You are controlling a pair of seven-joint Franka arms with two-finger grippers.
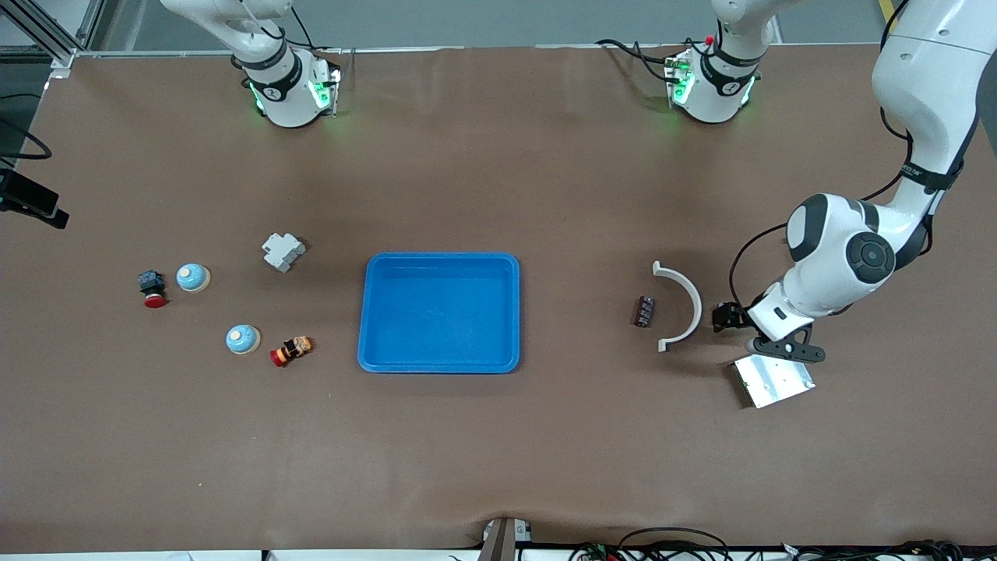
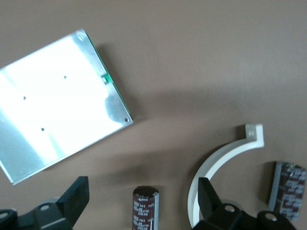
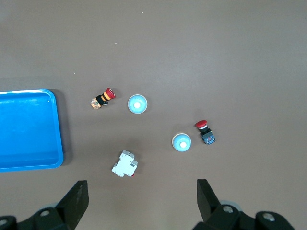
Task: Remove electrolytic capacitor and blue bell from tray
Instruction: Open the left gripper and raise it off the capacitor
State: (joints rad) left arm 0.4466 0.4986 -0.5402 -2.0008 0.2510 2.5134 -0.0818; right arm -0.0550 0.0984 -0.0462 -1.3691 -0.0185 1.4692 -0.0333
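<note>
**Brown table with parts laid out at both ends and a blue tray at centre**

Brown matting covers the whole table [image 1: 498, 467]. Toward the right arm's end lie a black switch with a red button [image 1: 153, 288], a pale blue dome-shaped bell [image 1: 192, 277] just beside it, a second blue bell [image 1: 242, 339] nearer the front camera, a red-and-yellow button switch [image 1: 290, 351] on its side next to that bell, and a grey breaker block [image 1: 282, 252]. The blue tray [image 1: 374, 312], rectangular with rounded corners, sits at mid-table and holds nothing. Toward the left arm's end come a small dark capacitor, a white curved bracket [image 1: 685, 305] and a shiny metal plate [image 1: 773, 381]. Another capacitor [image 2: 145, 209], a dark cylinder with pale printing and a metal top, lies on the mat between the bracket and the plate. The left gripper [image 2: 144, 201] hangs low over it, fingers spread wide on either side and gripping nothing. The right gripper [image 3: 142, 201], also spread wide and empty, is high above the bells; its fingers show at the left edge of the front view.
</note>
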